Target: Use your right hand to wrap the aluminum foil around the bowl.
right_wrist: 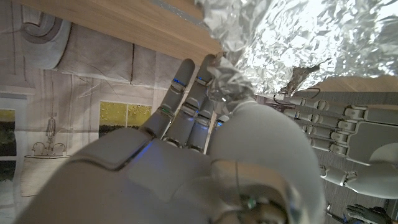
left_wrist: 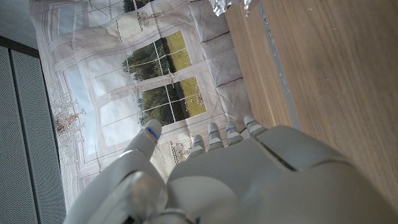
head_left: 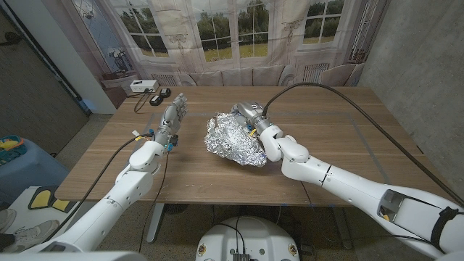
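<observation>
Foil-covered bowl [head_left: 233,138] sits mid-bench [head_left: 341,145]. Right hand [head_left: 254,116] grips the foil's far-right side, fingers [right_wrist: 186,102] closed on the crumpled edge. Left hand [head_left: 172,116] stands well left of the foil, fingers apart, holding nothing.

Soft, even light fills the room, with only faint shadows on the wooden table [head_left: 341,138]. The crumpled aluminum foil [head_left: 233,136] throws off bright glints, and in the right wrist view it glares nearly white. Straight lines bow toward the edges of the head view. Close to both wrist cameras, the hands' backs look soft and out of focus.
</observation>
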Robot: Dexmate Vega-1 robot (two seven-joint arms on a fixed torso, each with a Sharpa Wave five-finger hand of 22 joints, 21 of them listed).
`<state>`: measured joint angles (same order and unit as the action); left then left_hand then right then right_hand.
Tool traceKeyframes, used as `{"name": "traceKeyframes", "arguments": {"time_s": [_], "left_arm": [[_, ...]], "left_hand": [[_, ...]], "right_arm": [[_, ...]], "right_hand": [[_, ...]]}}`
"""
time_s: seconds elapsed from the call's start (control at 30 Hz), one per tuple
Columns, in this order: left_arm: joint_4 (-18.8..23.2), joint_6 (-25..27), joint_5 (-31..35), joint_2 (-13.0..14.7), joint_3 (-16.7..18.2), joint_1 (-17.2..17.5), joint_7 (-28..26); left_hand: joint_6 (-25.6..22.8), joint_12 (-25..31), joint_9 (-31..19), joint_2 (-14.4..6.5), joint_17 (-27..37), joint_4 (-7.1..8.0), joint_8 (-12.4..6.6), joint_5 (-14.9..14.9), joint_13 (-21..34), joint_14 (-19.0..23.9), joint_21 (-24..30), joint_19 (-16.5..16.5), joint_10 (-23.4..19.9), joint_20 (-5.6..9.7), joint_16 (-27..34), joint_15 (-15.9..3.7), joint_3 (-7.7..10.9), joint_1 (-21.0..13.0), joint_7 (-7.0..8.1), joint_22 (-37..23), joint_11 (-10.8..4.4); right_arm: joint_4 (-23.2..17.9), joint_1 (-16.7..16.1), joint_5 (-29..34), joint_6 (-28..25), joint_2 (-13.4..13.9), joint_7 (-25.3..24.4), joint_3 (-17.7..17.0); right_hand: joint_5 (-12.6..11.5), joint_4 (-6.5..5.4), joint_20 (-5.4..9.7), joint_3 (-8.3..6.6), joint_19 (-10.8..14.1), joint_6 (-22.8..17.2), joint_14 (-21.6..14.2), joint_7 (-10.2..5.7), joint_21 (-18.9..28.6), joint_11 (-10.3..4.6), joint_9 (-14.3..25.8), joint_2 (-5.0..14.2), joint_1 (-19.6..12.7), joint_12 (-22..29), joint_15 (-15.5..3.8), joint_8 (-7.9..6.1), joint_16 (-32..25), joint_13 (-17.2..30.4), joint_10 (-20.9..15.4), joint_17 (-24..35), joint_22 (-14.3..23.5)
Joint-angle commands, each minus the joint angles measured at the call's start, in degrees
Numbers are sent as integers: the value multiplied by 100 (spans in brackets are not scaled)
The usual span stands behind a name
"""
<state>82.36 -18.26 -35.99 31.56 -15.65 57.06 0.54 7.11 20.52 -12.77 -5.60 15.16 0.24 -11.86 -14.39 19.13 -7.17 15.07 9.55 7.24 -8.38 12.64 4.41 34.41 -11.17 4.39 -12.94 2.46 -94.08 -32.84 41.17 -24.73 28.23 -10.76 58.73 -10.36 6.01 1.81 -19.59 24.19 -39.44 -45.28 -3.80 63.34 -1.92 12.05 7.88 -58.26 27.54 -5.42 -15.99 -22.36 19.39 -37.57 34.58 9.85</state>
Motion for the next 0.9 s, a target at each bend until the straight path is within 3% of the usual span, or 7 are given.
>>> {"name": "traceKeyframes", "arguments": {"time_s": [0.03, 0.13, 0.4, 0.57, 0.7, 0.83, 0.9], "left_arm": [[-109, -46, -48, -33, -15, -57, 78], [-153, -51, -48, -42, -27, -92, 107], [-296, -51, -59, -81, -77, -220, 210], [-366, -34, -53, -90, -109, -293, 258], [-425, -22, -63, -105, -130, -352, 303], [-507, -32, -60, -135, -155, -428, 343], [-546, -42, -55, -148, -167, -467, 362]], "left_hand": [[54, -32, 12, 5, -3, 9, 13, 46, 3, -62, 17, 57, 44, 8, 0, -7, -59, 87, -1, -8, -12], [53, -41, 23, 13, -5, 31, 16, 82, -1, -64, 19, 59, 46, -1, 2, -9, -82, 127, -1, -9, -23], [56, -60, 46, 19, -16, 64, 23, 147, -10, -80, 23, 61, 54, 10, -3, -23, -112, 188, 3, -11, -20], [62, -79, 64, 10, -31, 79, 28, 193, -18, -86, 29, 58, 67, 23, -9, -29, -120, 220, 1, -13, -32], [71, -89, 73, 4, -40, 85, 33, 216, -22, -87, 25, 74, 74, 21, -11, -31, -121, 233, 4, -13, -32], [75, -92, 80, -1, -48, 88, 36, 233, -26, -94, 36, 52, 66, 28, -16, -33, -122, 242, 0, -14, -30], [81, -95, 84, -3, -52, 90, 38, 244, -28, -96, 39, 46, 65, 25, -18, -31, -122, 248, 5, -14, -29]], "right_arm": [[-8, 163, 97, -395, -8, 446, 188], [-112, 175, 87, -450, 51, 540, 183], [-480, 119, 9, -522, 255, 708, 78], [-695, -13, -72, -611, 339, 643, -63], [-829, -152, -239, -521, 406, 475, -220], [-1043, -67, -356, -603, 526, 975, -222], [-1093, 17, -335, -625, 577, 1223, -161]], "right_hand": [[-1, 15, -50, 20, -98, 633, 166, -40, -83, 38, -47, -108, 90, -233, -396, 334, 137, -92, 254, -119, -4], [11, -11, -144, 87, -197, 990, 390, 78, -173, 63, -85, -186, 247, -410, -332, 485, 248, -167, 399, -195, -9], [-2, -169, -389, 304, -542, 1612, 1069, 65, -493, 211, -104, -375, 818, -871, -129, 580, 571, -302, 939, -393, -19], [-21, -297, -659, 521, -961, 2159, 1938, 135, -909, 420, -98, -483, 1351, -1359, 146, 566, 872, -399, 1656, -523, -19], [-27, -385, -810, 633, -1261, 2598, 2495, 112, -1202, 418, -96, -469, 1659, -1586, 309, 583, 1026, -443, 2100, -601, -21], [-7, -507, -911, 742, -1244, 2699, 2384, 111, -1298, 459, -92, -480, 1951, -1576, 398, 551, 948, -463, 2092, -644, -20], [-19, -516, -969, 776, -861, 2555, 1922, 124, -1299, 488, -98, -487, 2091, -1463, 332, 454, 782, -490, 1738, -757, -12]]}}
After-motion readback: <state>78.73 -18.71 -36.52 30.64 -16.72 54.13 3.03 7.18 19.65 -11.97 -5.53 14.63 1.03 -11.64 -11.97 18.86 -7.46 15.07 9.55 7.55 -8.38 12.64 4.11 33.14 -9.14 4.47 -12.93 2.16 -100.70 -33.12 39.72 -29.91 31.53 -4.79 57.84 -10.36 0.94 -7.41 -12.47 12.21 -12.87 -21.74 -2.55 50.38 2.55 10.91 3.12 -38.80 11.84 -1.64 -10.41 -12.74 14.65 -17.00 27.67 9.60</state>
